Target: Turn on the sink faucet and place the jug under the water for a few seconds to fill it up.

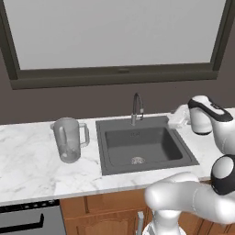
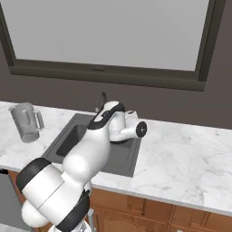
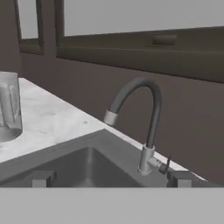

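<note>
Jug [image 1: 69, 139] stands upright on the white counter [image 1: 27, 156], left of the sink [image 1: 142, 147]. Faucet [image 1: 136, 108] rises behind the sink, below a big window [image 1: 114, 32]. Claw [image 3: 111, 178] is spread wide, holding nothing, near the faucet.

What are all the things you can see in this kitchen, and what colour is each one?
jug: one, see-through grey, standing upright on the counter left of the sink, handle toward the sink.
sink: one, dark grey, set into the counter, round metal drain in its middle.
sink faucet: one, dark grey, arched, at the sink's back edge; no water is running.
counter: one, white marble.
windows: two, pale grey panes in dark frames, one of them on the wall above the sink.
cabinets: brown wood, under the counter.
dark appliance: one, under the counter's left part.
gripper: one, dark tips set wide apart, holding nothing, pointed at the faucet.
</note>
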Available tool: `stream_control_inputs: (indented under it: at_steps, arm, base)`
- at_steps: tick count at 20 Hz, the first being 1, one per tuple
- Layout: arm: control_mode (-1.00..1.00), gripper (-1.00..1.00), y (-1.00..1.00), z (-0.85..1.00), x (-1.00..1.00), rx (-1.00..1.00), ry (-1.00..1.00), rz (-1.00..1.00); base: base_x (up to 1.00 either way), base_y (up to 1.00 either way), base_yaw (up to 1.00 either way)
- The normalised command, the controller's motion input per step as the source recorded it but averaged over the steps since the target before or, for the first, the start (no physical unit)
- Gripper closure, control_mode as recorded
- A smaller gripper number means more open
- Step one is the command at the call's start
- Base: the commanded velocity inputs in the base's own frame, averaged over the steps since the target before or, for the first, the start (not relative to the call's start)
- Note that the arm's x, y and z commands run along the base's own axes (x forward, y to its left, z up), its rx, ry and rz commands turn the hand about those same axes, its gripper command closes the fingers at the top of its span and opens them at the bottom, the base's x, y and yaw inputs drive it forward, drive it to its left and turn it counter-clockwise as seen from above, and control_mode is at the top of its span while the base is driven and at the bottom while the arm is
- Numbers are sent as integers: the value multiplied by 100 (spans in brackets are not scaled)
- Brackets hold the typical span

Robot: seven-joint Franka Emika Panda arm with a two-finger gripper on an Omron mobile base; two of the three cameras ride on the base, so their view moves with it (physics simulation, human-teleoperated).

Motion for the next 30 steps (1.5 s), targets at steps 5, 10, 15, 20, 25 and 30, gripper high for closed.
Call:
stream_control_inputs:
  at_steps: [5, 10, 15, 20, 25, 30]
  arm:
    - [-100, -100, 4, -2, 50, 0, 0, 19]
    - [-100, -100, 24, -8, 70, 0, 0, 1]
    - [-100, -100, 19, -21, 55, 0, 0, 0]
    - [-100, -100, 8, -42, 28, 0, 0, 1]
    - [-100, -100, 14, -28, 33, 0, 0, 0]
    - [-100, -100, 18, -17, 37, 0, 0, 0]
  base:
    - [0, 0, 0]
    - [0, 0, 0]
    - [0, 0, 0]
    - [0, 0, 0]
    - [0, 0, 0]
    - [0, 0, 0]
